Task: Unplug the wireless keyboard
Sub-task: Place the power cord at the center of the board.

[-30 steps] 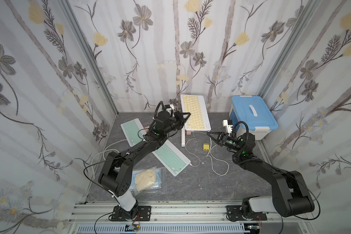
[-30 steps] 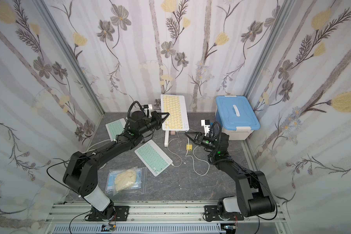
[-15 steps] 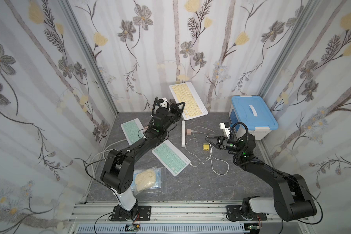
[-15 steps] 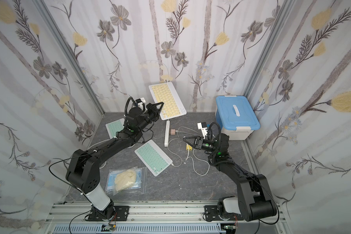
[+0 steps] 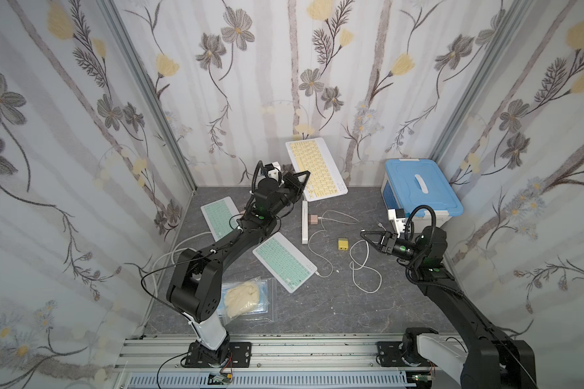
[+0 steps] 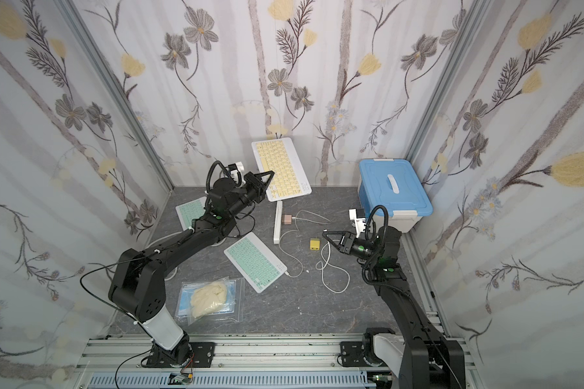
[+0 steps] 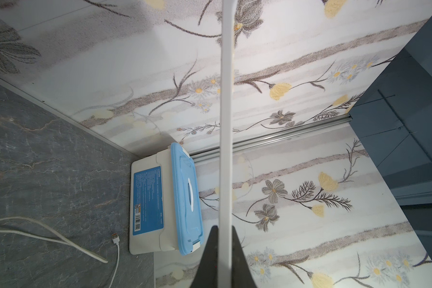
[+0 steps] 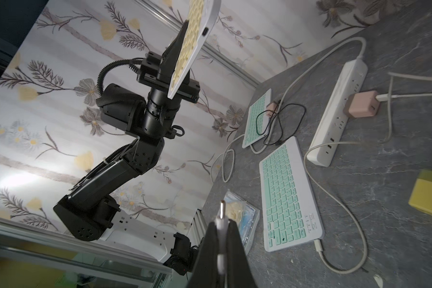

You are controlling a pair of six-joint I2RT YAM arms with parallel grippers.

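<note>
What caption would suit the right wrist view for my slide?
Right fingers grip the white cable plug, separate from the raised white keyboard with yellow keys.

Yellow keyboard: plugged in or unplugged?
Unplugged. The keyboard has an empty port in the right wrist view; the right claw holds the cable plug apart from it.

Keyboard (image 5: 316, 168): white case, pale yellow keys; lifted clear of the bench (image 5: 351, 313), steeply tilted, close to the back wall.
Grip: left claw (image 5: 303, 180) pinches its left long edge.
Plug (image 8: 221, 214): white with a metal tip, clamped in the right claw (image 5: 364, 233), out of the keyboard and well apart from it.
Lead (image 5: 368, 291): white, looping on the bench.
</note>
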